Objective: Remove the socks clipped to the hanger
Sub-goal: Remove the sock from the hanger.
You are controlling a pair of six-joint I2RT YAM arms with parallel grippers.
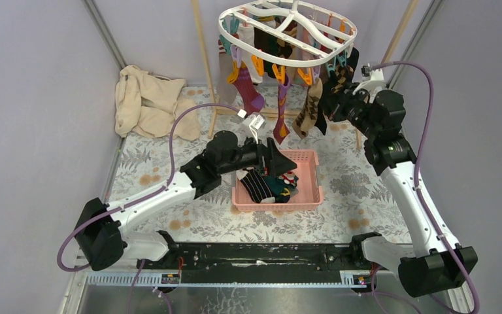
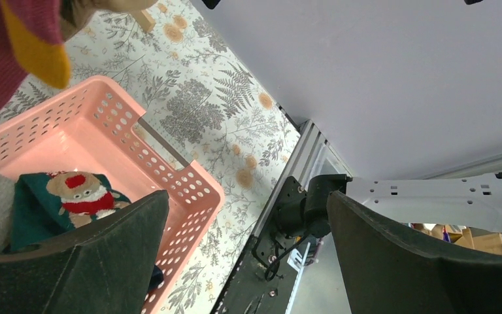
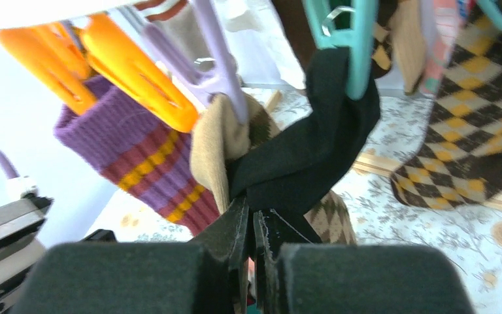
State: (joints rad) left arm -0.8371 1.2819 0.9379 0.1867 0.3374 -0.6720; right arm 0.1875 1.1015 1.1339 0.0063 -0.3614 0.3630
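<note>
The white oval hanger hangs at the back, and several socks are clipped round its rim. A black sock hangs from a teal clip, and my right gripper is shut on its lower fold. Beside it hang a purple striped sock on orange clips and a brown argyle sock. From above, the right gripper sits at the hanger's right side. My left gripper hovers open over the pink basket, with nothing between its fingers.
The pink slotted basket stands mid-table and holds several loose socks, one teal with a reindeer face. A beige cloth lies at the back left. Wooden poles flank the hanger. Purple walls close in both sides.
</note>
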